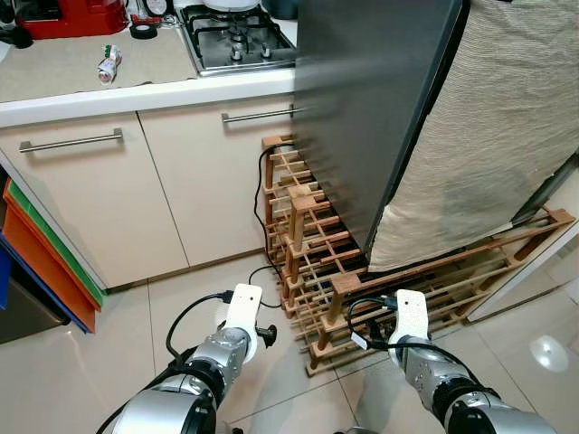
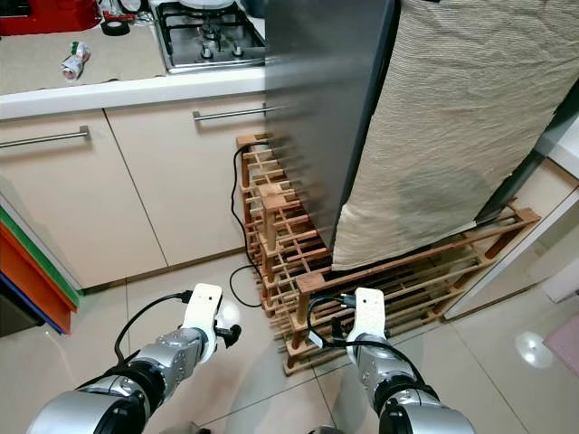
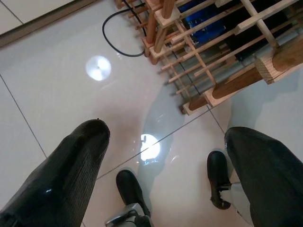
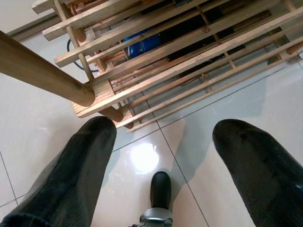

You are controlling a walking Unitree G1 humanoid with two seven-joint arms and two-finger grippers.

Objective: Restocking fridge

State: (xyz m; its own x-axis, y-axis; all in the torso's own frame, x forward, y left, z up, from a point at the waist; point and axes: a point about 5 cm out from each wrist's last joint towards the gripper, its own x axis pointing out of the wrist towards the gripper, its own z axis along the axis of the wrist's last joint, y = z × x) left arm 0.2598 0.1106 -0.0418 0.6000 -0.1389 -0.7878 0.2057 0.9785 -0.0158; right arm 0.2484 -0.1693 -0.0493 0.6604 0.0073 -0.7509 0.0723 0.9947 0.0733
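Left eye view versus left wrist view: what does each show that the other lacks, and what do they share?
Left eye view: counter, gas hob, cabinet handles, a dark grey panel and draped cloth. Left wrist view: the left tool, open, and something blue under the slats. Shared: wooden rack, black cable, tiled floor.

Wooden rack blocks fridge base; tile floor leftward open.
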